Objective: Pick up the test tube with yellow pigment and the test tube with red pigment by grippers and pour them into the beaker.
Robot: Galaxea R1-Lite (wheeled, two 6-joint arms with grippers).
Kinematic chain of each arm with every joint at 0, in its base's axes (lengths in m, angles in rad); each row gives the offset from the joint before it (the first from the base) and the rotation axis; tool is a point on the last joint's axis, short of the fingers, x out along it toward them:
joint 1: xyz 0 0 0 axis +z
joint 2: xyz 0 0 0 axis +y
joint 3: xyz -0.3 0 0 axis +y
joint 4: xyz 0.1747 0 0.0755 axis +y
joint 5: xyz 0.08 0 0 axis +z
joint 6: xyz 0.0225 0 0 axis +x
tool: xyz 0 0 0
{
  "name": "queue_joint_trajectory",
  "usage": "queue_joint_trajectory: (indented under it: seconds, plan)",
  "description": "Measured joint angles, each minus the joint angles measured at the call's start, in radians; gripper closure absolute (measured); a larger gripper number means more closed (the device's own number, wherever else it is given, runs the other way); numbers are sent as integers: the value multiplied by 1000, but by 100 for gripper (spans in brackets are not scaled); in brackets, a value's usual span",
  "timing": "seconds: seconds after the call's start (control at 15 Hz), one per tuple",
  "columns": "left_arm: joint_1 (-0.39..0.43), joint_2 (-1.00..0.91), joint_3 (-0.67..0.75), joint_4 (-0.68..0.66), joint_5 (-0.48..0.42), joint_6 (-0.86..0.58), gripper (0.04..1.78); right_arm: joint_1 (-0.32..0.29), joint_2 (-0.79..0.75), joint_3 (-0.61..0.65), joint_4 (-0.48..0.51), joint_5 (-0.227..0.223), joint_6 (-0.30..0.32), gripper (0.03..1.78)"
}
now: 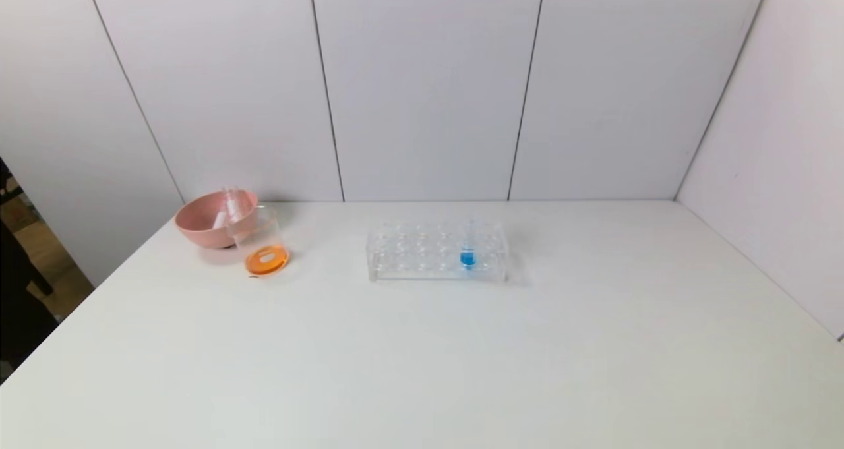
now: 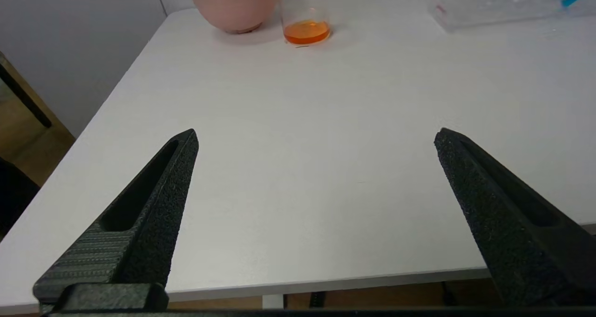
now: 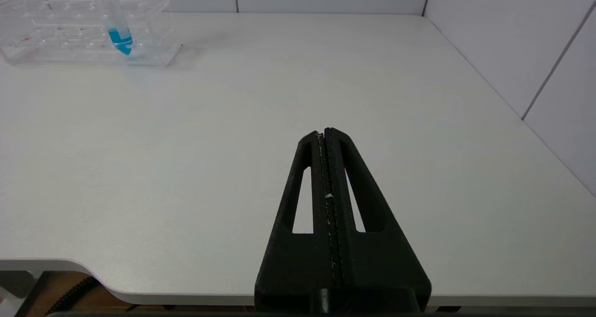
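The clear beaker [image 1: 262,244] stands at the far left of the table, beside the pink bowl, and holds orange liquid; it also shows in the left wrist view [image 2: 305,21]. Clear tubes [image 1: 226,208] lie in the bowl; I see no yellow or red liquid in them. Neither gripper shows in the head view. My left gripper [image 2: 316,133] is open and empty, over the near left part of the table. My right gripper [image 3: 324,131] is shut on nothing, over the near right part of the table.
A pink bowl [image 1: 198,228] touches the beaker's far side. A clear many-holed rack [image 1: 422,268] stands mid-table with one blue-liquid tube [image 1: 467,254] in it. White walls close the back and right. The table's left edge drops off.
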Motion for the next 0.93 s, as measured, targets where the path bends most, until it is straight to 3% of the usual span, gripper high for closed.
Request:
queue_joint_trajectory:
  seconds: [0.33,0.93]
  plan:
    - [0,-2,2,-2,22,-75,5,0,0,0,0,0,0,170]
    - [0,0,2,-4,22,-81,5,0,0,0,-1,0,0,170]
